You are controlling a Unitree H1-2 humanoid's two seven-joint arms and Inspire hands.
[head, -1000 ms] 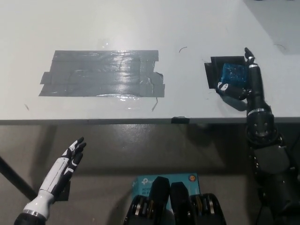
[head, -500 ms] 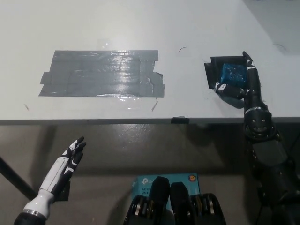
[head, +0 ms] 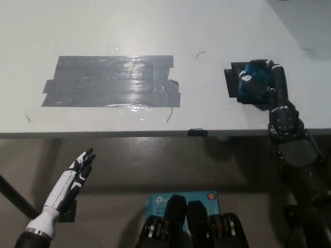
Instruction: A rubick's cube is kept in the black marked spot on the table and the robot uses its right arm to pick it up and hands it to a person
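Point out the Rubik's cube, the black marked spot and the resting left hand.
Rubik's cube (head: 254,82), head view: its blue face, between the fingers.
Black marked spot (head: 230,82), head view: bare left strip.
Left hand (head: 78,169), head view: middle of the hand, below the table edge.

Blue cube (head: 257,82) sits on the black marked spot (head: 231,82).

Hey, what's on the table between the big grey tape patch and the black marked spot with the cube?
In the head view, only bare white tabletop lies between the grey tape patch and the black marked spot, apart from a small dark curved mark farther back.
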